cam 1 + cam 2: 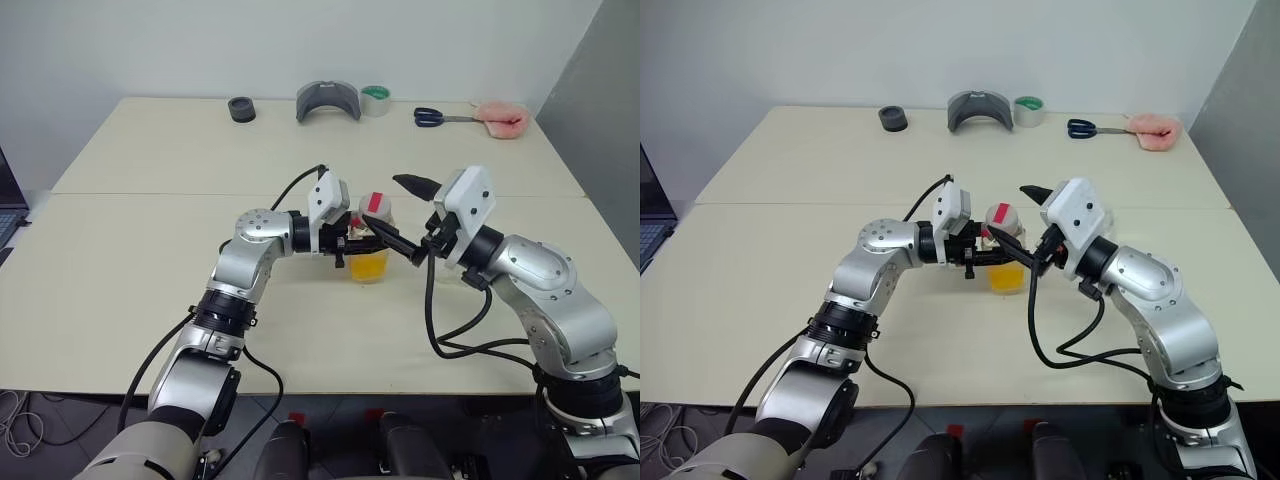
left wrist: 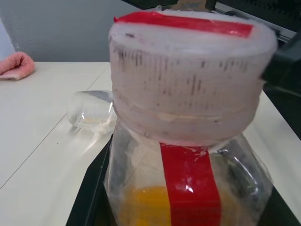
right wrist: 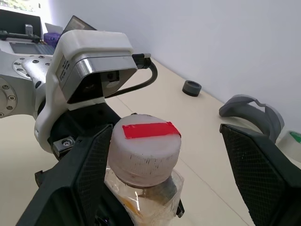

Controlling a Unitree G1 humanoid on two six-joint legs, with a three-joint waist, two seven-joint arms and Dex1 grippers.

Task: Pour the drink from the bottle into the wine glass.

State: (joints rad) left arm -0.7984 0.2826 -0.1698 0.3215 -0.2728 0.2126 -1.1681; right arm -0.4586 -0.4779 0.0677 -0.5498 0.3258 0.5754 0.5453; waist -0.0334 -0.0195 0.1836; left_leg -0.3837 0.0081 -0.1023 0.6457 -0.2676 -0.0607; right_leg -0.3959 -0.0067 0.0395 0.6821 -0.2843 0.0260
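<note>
One clear bottle [image 1: 371, 245] — red-striped cap

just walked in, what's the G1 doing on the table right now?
The left gripper is shut on the bottle, holding it upright near the middle of the table, with the drink low inside. The cap is still on. The right gripper is open, its fingers standing either side of the cap, apparently about to take it off. The wine glass lies on its side on the table to the right of the bottle; nothing has been poured.
</note>
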